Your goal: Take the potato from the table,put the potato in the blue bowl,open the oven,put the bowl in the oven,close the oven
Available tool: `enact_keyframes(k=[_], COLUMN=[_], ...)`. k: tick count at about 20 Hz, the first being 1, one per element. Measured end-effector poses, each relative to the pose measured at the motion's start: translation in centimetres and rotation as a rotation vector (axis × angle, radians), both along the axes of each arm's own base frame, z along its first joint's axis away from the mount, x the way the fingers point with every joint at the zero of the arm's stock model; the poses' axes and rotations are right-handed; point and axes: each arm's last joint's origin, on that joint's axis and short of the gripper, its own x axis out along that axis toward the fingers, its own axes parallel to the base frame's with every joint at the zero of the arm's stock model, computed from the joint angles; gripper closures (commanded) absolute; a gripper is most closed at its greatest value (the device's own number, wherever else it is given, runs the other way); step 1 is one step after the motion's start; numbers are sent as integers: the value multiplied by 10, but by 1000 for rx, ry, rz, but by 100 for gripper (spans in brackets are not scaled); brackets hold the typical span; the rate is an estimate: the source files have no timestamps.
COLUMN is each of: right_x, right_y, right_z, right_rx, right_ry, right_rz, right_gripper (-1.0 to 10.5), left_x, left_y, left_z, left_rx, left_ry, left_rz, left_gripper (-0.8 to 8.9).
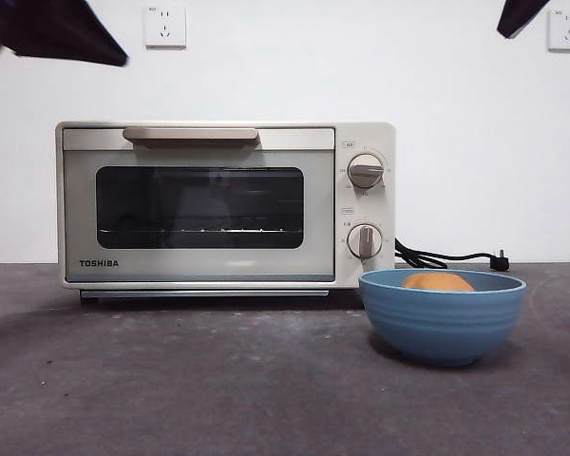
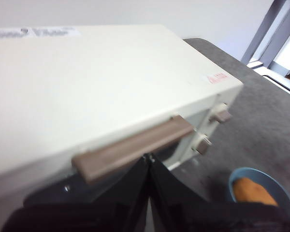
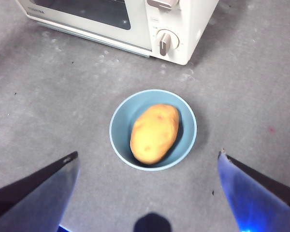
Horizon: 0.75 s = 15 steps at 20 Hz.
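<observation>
Potato [image 3: 154, 133] lies inside the blue bowl [image 3: 117, 130], golden-brown, smooth, oblong, filling much of the bowl. Bowl sits on the table [image 1: 171, 380] just in front of the oven's [image 1: 199, 204] knob-side corner, apart from it, bare grey surface all round. Oven door closed, tan handle [image 2: 130, 150] along its top edge. Left gripper [image 2: 150, 162] hangs just before the handle, jaws pressed together, empty. Right gripper [image 3: 147, 159] hovers high over the bowl, jaws spread wide, empty.
</observation>
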Motion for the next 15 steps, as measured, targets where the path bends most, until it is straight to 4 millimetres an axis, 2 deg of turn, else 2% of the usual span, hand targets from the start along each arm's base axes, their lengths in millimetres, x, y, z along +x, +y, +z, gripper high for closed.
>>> enact_keyframes(k=[7,10,15], right_x=[-2,-2,-2], right_y=[-1,-1,-1], right_z=[0,0,0], right_rx=[10,12,14], right_ry=[11,12,14], right_rz=[-12,-14,-16], right_gripper=[474,474,474], left_x=[47,54,58], left_y=[-28,-32,-35], left_z=[-14,-27,-28], left_rx=[117,150,172], left_ry=[3,26,10], left_rz=[-4,-14,-19], left_gripper=[822,822,822])
